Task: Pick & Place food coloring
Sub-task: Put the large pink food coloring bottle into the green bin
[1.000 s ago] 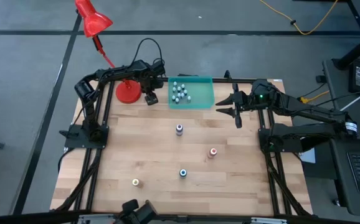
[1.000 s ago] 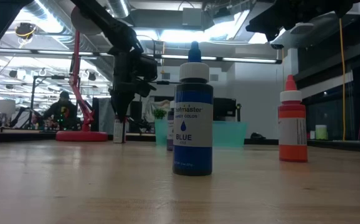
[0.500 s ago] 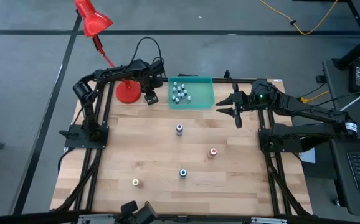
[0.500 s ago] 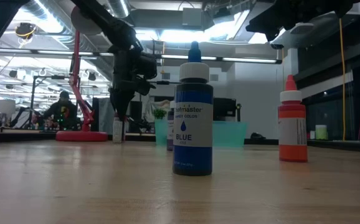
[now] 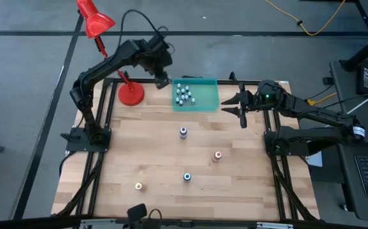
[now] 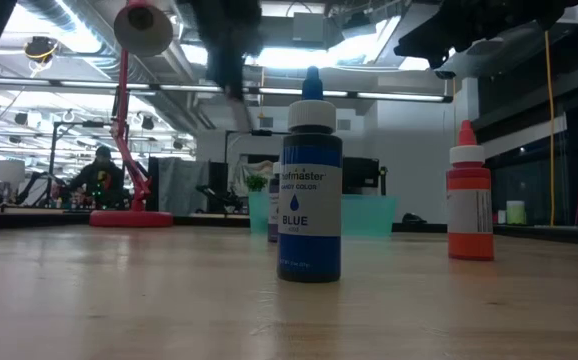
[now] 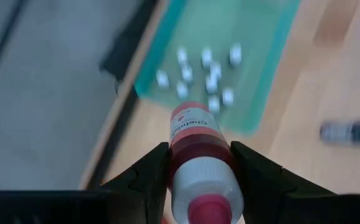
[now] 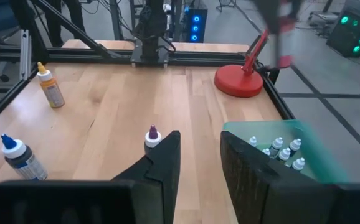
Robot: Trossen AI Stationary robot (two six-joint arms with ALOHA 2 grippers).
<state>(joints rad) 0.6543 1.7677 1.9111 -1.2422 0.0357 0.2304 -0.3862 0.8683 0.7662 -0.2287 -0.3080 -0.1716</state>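
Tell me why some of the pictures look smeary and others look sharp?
Left wrist view: the teal tray and its little bottles are smeared, while the pink bottle between the fingers shows more clearly. Low view: the left arm up top is a dark blur, but the blue bottle is crisp. High view: sharp except for the left arm, which is a little blurred.

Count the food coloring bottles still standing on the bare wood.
4: purple-capped bottle below the teal tray, red-orange bottle to its lower right, blue bottle at centre bottom, yellow bottle at lower left. None appears hidden.
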